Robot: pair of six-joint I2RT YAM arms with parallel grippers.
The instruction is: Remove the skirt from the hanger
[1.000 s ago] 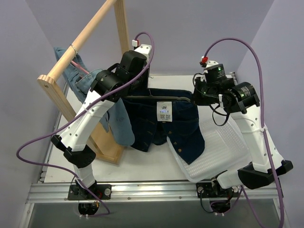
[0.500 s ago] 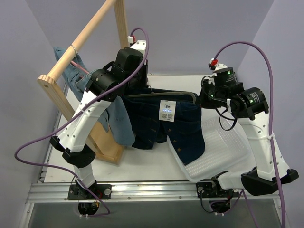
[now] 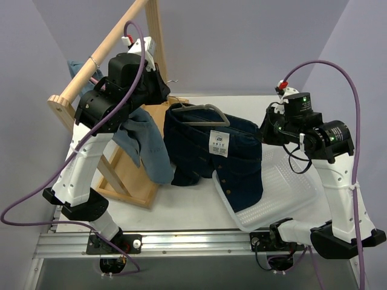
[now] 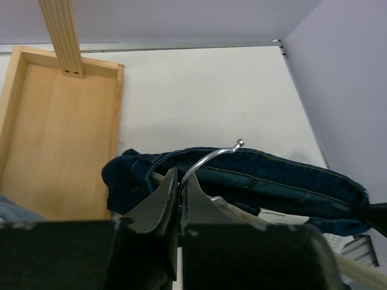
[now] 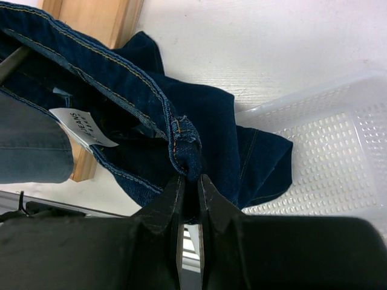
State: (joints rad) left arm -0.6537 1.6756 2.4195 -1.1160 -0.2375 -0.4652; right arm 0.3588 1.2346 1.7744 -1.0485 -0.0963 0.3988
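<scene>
- White table between lilac walls.
- Dark blue denim skirt spans mid-table, hem over white perforated plastic basket on right.
- Left gripper clamps grey metal-hooked hanger; right gripper pinches skirt's waistband.

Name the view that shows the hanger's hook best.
Left wrist: the hook curves up clear from the shut left gripper. The top view shows mainly the hanger's shoulders; the right wrist shows skirt, no hook.
</scene>
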